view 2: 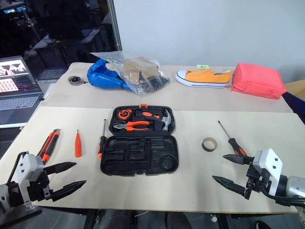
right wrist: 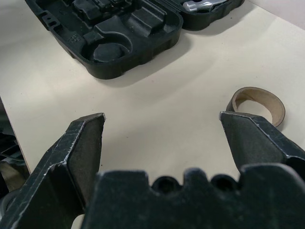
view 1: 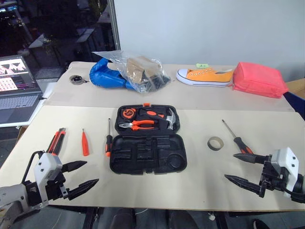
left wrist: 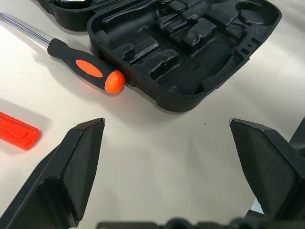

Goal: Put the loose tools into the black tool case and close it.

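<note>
Black moulded plastic tool case (view 1: pixel 147 152) lies open; both the left gripper (view 1: pixel 82 175) and right gripper (view 1: pixel 242 168) are spread, empty; take the beige tape roll (view 1: pixel 215 143) right of it squarely

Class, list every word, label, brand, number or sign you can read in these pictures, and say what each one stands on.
None can be read.
Laptop: its screen shows content, too small to read.
Small green tag by the orange sneaker: marks too small to read.
Open black tool case: no legible marking in any view.
</note>
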`<state>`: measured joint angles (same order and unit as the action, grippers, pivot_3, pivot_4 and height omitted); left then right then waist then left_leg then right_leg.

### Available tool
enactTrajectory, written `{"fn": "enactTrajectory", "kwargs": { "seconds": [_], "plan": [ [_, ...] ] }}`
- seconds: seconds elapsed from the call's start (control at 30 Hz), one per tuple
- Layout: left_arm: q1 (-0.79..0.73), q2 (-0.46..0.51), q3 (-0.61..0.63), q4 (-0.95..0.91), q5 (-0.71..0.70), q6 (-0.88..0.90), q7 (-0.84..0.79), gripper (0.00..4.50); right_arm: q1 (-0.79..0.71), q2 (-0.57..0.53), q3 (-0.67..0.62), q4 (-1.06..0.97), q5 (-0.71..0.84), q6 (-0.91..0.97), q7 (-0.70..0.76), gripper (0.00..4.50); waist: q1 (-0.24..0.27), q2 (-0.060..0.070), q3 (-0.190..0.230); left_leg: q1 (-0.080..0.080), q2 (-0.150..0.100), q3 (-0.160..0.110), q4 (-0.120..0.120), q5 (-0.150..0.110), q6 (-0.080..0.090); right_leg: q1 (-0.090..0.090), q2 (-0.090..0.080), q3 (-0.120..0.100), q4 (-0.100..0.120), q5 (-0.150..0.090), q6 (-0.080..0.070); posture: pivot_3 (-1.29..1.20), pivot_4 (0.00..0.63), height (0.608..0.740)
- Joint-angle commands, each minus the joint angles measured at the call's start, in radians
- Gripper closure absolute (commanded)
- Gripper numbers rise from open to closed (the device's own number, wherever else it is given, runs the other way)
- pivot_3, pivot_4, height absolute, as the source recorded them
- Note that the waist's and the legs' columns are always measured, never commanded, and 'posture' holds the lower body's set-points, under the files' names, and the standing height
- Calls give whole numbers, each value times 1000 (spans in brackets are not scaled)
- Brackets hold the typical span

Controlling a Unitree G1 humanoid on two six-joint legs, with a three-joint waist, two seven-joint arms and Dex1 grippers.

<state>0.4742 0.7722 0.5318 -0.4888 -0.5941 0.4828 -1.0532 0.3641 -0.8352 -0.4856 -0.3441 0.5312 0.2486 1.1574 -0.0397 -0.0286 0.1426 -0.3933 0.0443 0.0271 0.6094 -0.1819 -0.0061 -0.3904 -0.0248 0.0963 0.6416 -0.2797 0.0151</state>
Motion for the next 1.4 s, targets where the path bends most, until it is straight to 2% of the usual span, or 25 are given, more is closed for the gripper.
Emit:
{"fn": "enactTrajectory", "kwargs": {
  "seconds": [0.03, 0.13, 0.23, 0.33, 0.4, 0.43, 0.53, 0.67, 0.83, 1.1, 1.4],
  "plan": [
    [-35, -24, 7, -12, -4, -3, 68, 0, -52, 11, 16, -2, 8, -39, 3, 56, -1, 0, 0, 0, 0, 0, 0, 0, 0, 0, 0, 0, 0, 0, 0, 0, 150, 740],
    [-167, -103, 27, -69, -53, 193, 371, 0, -171, 57, 94, -64, 66, -19, -33, 56, -3, -2, 1, 2, 1, 1, 1, 0, 0, 1, 0, 1, 1, 0, 0, 0, 150, 740],
    [-316, -111, -4, -131, -22, 501, 650, 0, -238, 68, 155, -129, 113, 6, -16, 56, -2, -4, 2, 2, 4, 0, 3, 0, 0, 2, 1, 1, 4, 2, 2, 0, 150, 740],
    [-517, -147, -20, -119, -113, 771, 769, 0, -302, 49, 211, -168, 150, 42, -1, 56, 5, -4, 2, 3, 3, 2, 3, 0, 0, 3, 2, -1, 5, 7, 10, 0, 150, 740],
    [-652, -190, -72, -96, -94, 917, 843, 0, -354, 37, 249, -170, 143, 44, 11, 56, 10, -5, 3, 2, 2, 3, 4, 0, 0, 3, 2, -2, 4, 7, 10, 0, 150, 740],
    [-722, -250, -66, -76, -74, 984, 886, 0, -380, 37, 258, -170, 146, 51, 5, 56, 10, -5, 3, 1, 1, 3, 5, 0, 0, 2, 3, -3, 4, 7, 10, 0, 150, 740],
    [-866, -349, -77, -22, -19, 1097, 963, 0, -430, 26, 276, -172, 156, 65, 7, 56, 11, -5, 3, 0, -1, 2, 5, 0, 0, 2, 3, -2, 4, 6, 11, 0, 150, 740],
    [-944, -367, -122, 53, 55, 1132, 1030, 0, -483, 11, 290, -173, 169, 91, 12, 56, -4, -6, 3, -5, -1, 0, 4, -2, -3, -2, 4, -2, 4, 9, 7, 0, 150, 740],
    [-985, -365, -146, 94, 98, 1132, 1030, 0, -530, 9, 289, -181, 197, 111, -1, 56, 1, -6, 3, -8, -2, -2, 4, -4, -6, -4, 4, -2, 3, 9, 5, 0, 150, 740],
    [-973, -339, -215, 124, 102, 1132, 992, 0, -496, 14, 285, -193, 180, 90, 0, 56, 6, -6, 3, -8, -6, -3, 6, -4, -6, -3, 0, -3, 4, 8, 6, 0, 150, 740],
    [-950, -362, -280, 158, 146, 1132, 987, 0, -480, 11, 270, -198, 183, 87, -1, 56, 6, -6, 3, -7, -7, -4, 6, -4, -6, -2, 0, -3, 4, 8, 7, 0, 150, 740]
  ]
}}
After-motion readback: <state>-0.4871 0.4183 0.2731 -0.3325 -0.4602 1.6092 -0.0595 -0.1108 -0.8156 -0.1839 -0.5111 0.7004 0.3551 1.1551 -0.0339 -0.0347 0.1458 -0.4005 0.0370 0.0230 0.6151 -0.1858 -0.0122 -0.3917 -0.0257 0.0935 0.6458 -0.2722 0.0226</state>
